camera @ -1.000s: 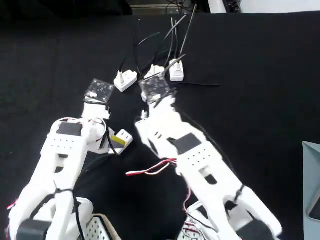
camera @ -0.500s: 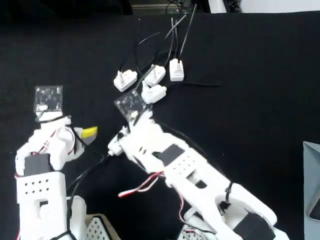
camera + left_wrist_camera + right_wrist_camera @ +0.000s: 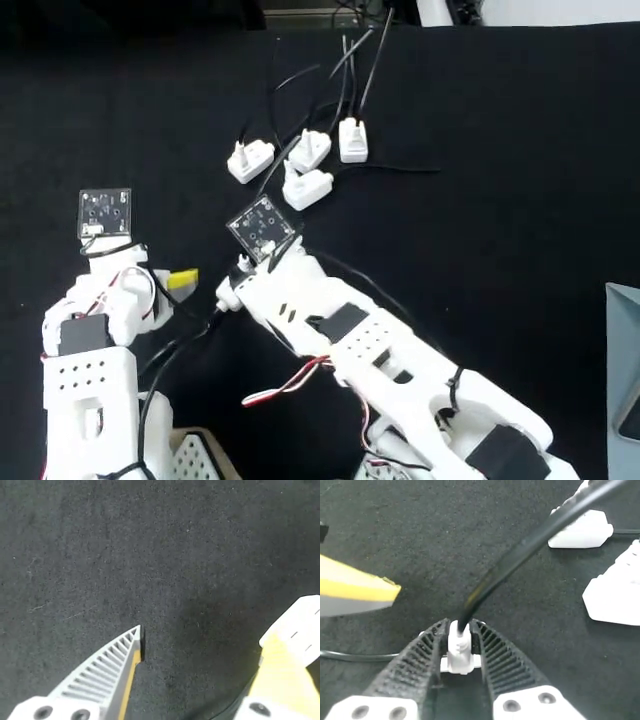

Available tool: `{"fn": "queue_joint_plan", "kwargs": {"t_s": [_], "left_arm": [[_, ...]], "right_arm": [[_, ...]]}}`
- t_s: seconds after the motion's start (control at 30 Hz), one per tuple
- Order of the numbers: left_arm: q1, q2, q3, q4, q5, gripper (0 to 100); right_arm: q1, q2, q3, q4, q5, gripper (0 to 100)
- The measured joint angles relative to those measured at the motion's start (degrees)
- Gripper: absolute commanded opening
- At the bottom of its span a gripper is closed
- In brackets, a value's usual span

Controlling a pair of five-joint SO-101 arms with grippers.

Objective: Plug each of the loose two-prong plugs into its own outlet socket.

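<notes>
My right gripper (image 3: 459,645) is shut on a small white two-prong plug (image 3: 458,652), and the plug's black cable (image 3: 530,542) runs up out of the jaws. In the high view this gripper (image 3: 233,293) sits low over the black mat, near and left of a cluster of white plug blocks (image 3: 307,186) with cables. Two of those blocks (image 3: 584,529) lie just beyond its fingers. My left gripper (image 3: 200,647) is open over bare mat with nothing between its fingers. Its yellow finger (image 3: 182,278) points toward the right gripper and stands apart from it.
Several black cables (image 3: 345,70) run from the white blocks to the table's far edge. Another black cable (image 3: 175,345) trails over the mat between the two arms. A grey-blue object (image 3: 625,380) sits at the right edge.
The right arm has drawn back from the plug cluster toward the near left. The left arm has swung left, away from the middle, and then edged slightly nearer.
</notes>
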Motion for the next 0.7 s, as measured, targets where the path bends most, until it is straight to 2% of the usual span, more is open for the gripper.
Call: {"fn": "queue_joint_plan", "kwargs": {"t_s": [0.27, 0.43, 0.7], "left_arm": [[0.0, 0.0, 1.9, -2.1, 0.0, 36], [0.0, 0.0, 4.0, -5.1, 0.0, 36], [0.0, 0.0, 4.0, -5.3, 0.0, 36]], "right_arm": [[1.0, 0.2, 3.2, -6.8, 2.5, 1.1], [1.1, 0.2, 3.3, -7.4, 2.5, 1.1], [1.1, 6.3, 3.2, -9.4, 2.5, 1.1]]}}
